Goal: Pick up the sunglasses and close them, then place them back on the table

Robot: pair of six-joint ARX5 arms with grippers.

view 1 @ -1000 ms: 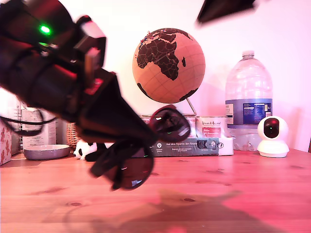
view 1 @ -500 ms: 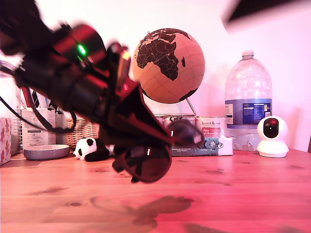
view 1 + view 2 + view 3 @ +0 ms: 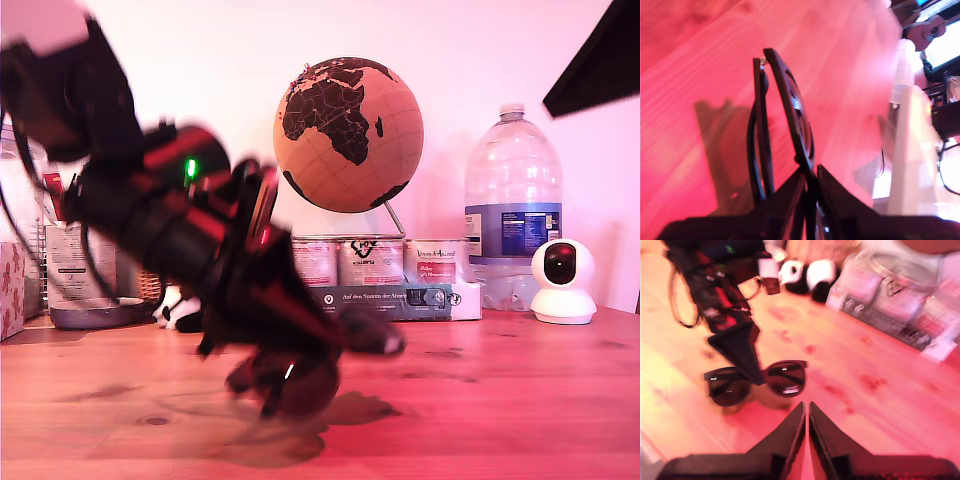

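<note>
The black sunglasses hang low over the table, blurred, with their shadow right under them. I cannot tell whether they touch the wood. My first gripper reaches down from the exterior view's left and is shut on them. In the first wrist view the fingers pinch the sunglasses at the frame's middle, with the thin arms lying close along the frame. The second wrist view shows the sunglasses from the front. My second gripper is shut on nothing, held apart from them. Its arm shows in the exterior view's upper right corner.
Along the back of the table stand a globe, several tins on a flat box, a big water bottle and a white camera. A panda toy and a grey bowl sit behind the first arm.
The first arm has swung down and carried the sunglasses from mid-air to just above the table. The second arm has drawn away towards the exterior view's upper right.
</note>
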